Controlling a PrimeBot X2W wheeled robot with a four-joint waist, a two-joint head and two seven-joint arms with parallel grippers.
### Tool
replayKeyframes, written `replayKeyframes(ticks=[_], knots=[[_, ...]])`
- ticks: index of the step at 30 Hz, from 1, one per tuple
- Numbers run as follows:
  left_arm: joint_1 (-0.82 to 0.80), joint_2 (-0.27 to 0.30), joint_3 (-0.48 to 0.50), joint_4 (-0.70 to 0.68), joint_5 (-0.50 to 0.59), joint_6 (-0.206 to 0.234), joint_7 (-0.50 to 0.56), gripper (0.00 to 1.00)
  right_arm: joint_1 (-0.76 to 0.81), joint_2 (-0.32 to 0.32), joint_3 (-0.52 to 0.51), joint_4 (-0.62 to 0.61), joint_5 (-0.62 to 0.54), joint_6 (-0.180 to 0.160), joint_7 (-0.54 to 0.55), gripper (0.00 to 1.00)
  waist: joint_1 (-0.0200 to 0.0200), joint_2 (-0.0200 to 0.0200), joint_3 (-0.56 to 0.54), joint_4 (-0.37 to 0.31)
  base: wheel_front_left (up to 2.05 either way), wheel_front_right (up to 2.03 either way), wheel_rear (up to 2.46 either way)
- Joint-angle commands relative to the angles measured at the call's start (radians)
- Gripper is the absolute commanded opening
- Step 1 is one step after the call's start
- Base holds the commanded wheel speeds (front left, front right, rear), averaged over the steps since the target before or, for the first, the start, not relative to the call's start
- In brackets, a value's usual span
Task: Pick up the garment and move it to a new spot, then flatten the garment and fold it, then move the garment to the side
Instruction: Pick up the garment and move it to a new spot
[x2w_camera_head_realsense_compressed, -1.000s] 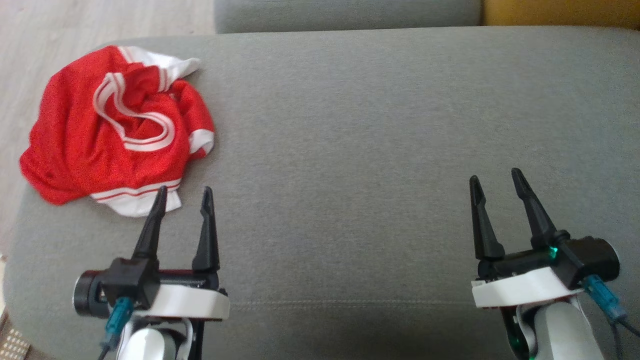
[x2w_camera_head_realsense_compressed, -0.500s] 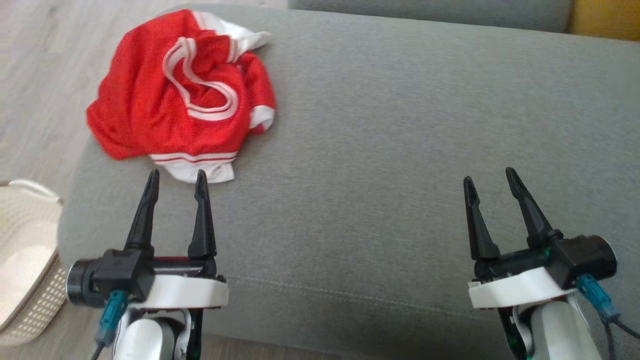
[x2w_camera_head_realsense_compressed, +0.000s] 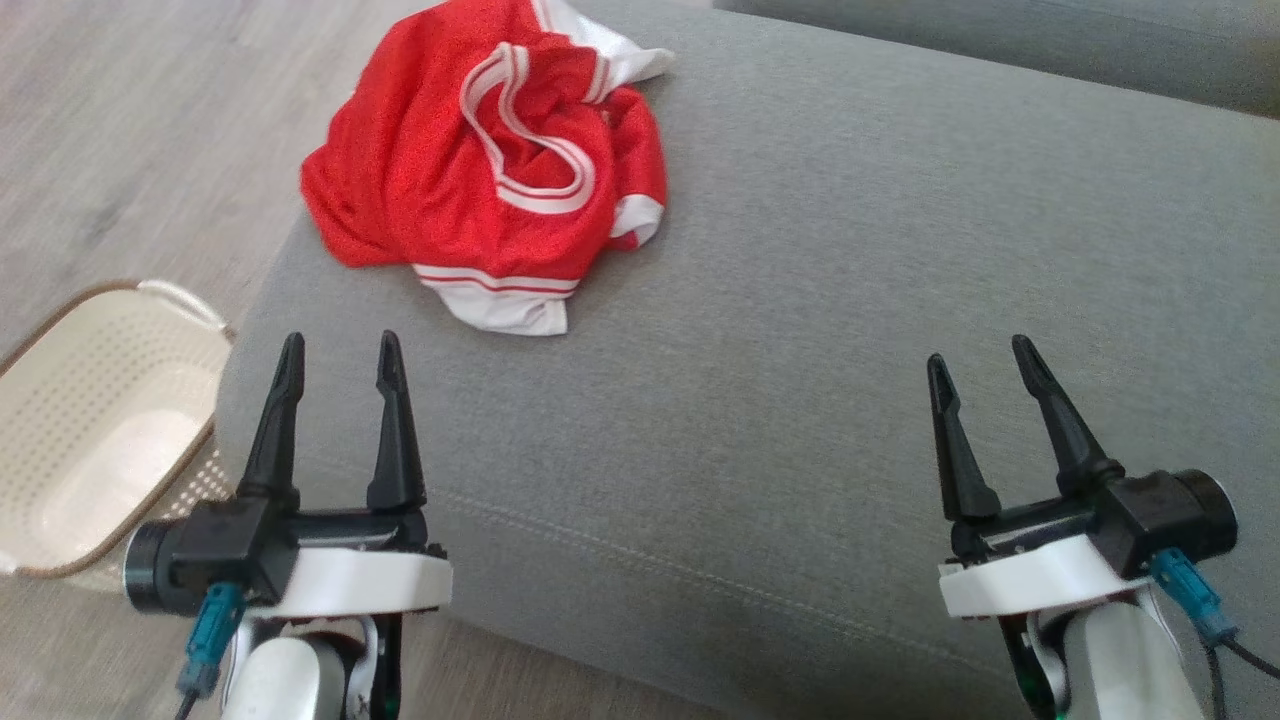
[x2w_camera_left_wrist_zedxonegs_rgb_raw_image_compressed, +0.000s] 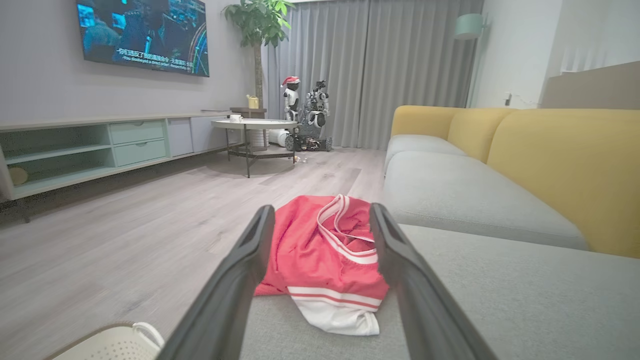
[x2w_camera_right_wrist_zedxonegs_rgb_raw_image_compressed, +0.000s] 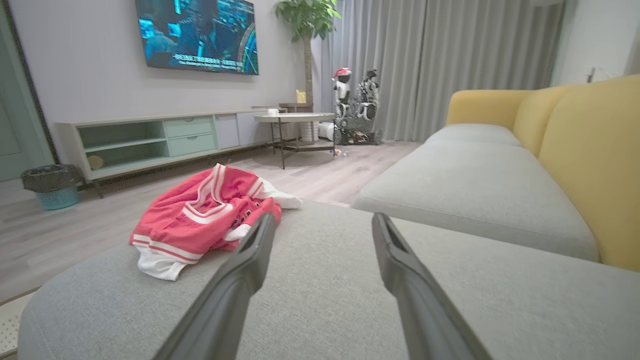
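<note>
While both jaws gape | fingers (x2w_camera_head_realsense_compressed: 394, 430) fwd over sofa (x2w_camera_head_realsense_compressed: 800, 300) | garment (x2w_camera_head_realsense_compressed: 440, 170) ahead-L

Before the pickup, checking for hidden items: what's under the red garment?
The red garment lies crumpled on the grey cushion, near its corner. Whatever its folds cover cannot be seen.

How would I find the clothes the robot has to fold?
Start at the big grey cushion in front of the robot and look to its far left corner. A crumpled garment lies there, bright red with white stripes, unlike the plain cream basket on the floor.
</note>
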Motion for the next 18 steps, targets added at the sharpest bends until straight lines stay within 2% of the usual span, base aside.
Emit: replayKeyframes(ticks=[1, 8, 14, 18], knots=[[-0.026, 0.008, 0.034, -0.039, -0.007, 0.007, -0.006, 1.0, -0.035, -0.003, 0.023, -0.032, -0.01, 0.008, -0.011, 1.0, 0.0, 0.0, 0.007, 0.028, 0.0, 0.0, 0.0], [-0.031, 0.008, 0.041, -0.042, -0.01, 0.013, -0.006, 1.0, -0.041, -0.003, 0.017, -0.03, -0.022, 0.008, -0.011, 1.0, 0.0, 0.0, 0.028, 0.078, 0.0, 0.0, 0.0], [-0.046, 0.008, 0.053, -0.05, -0.025, 0.022, -0.006, 1.0, -0.056, -0.003, 0.018, -0.031, -0.034, 0.008, -0.011, 1.0, 0.0, 0.0, 0.068, 0.083, 0.0, 0.0, 0.0], [-0.123, 0.008, 0.09, -0.053, -0.018, -0.001, -0.006, 1.0, -0.075, -0.003, 0.018, -0.031, -0.058, 0.008, -0.011, 1.0, 0.0, 0.0, 0.125, 0.07, 0.0, 0.0, 0.0]])
